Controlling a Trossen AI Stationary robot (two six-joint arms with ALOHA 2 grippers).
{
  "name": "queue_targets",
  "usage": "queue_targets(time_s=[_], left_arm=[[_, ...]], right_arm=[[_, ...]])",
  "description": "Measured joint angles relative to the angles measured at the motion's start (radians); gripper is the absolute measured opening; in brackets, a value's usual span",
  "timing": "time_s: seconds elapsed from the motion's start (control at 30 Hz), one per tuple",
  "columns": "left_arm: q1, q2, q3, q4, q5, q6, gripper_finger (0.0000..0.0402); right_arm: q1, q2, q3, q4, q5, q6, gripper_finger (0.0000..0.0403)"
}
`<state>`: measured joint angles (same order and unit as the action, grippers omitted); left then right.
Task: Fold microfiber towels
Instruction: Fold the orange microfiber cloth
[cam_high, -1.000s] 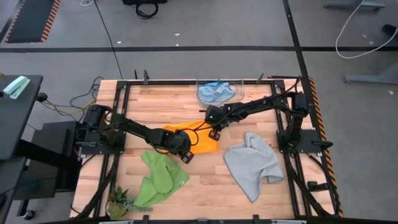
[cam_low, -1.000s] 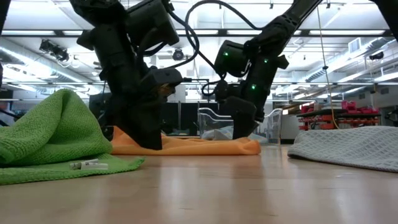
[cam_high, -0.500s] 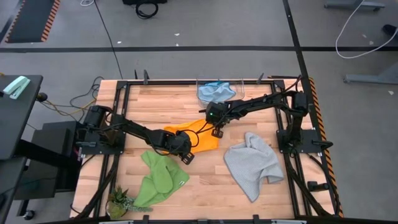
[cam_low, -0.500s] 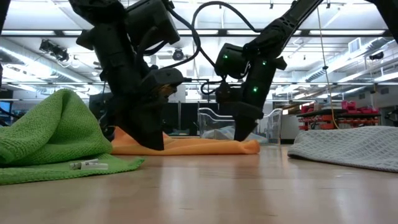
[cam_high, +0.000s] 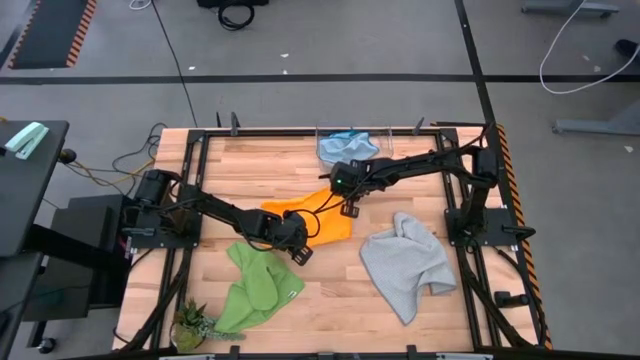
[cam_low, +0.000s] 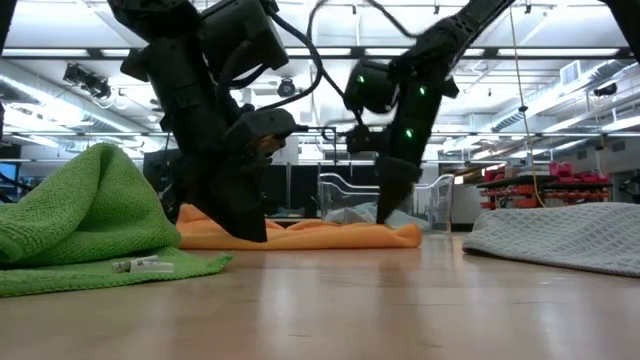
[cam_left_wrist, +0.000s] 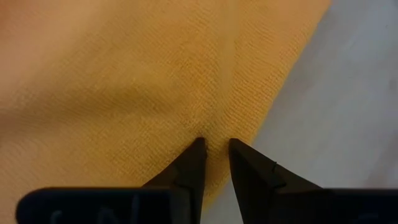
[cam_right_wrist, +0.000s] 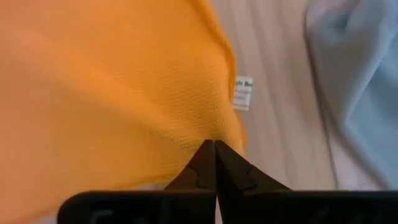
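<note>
While only the left claw touches it, the orange towel (cam_high: 310, 218) lies mid-table between the arms.

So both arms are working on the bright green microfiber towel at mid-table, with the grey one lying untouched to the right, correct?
Not quite: they work the yellow-orange microfiber towel. The high view shows the green one lying apart near the front edge. The grey towel does lie untouched on the right.

Two matte black jointed arms, looping black cables, green LEDs glowing at upper centre, pointy black fingers (cam_left_wrist: 193, 163).
</note>
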<state>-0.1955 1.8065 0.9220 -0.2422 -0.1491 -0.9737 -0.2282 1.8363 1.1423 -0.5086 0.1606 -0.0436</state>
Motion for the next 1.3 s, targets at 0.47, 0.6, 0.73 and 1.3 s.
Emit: queue_targets(time_s=[0.47, 0.6, 0.73, 1.3], left_arm=[[-0.001, -0.021, -0.006, 0.07, -0.107, -0.005, 0.0082], [0.0, -0.045, -0.002, 0.116, -0.161, 0.001, 0.0078], [0.001, -0.046, -0.003, 0.122, -0.165, 0.021, 0.0081], [0.002, -0.053, 0.0, 0.186, -0.169, 0.053, 0.0083]], right_arm=[[0.038, -0.092, 0.159, -0.203, -0.243, 0.232, 0.0037], [0.032, -0.188, 0.051, -0.173, -0.247, 0.311, 0.0053], [0.019, -0.313, -0.123, -0.066, -0.248, 0.454, 0.0079], [0.019, -0.449, -0.562, 0.4, -0.276, 0.989, 0.0216]])
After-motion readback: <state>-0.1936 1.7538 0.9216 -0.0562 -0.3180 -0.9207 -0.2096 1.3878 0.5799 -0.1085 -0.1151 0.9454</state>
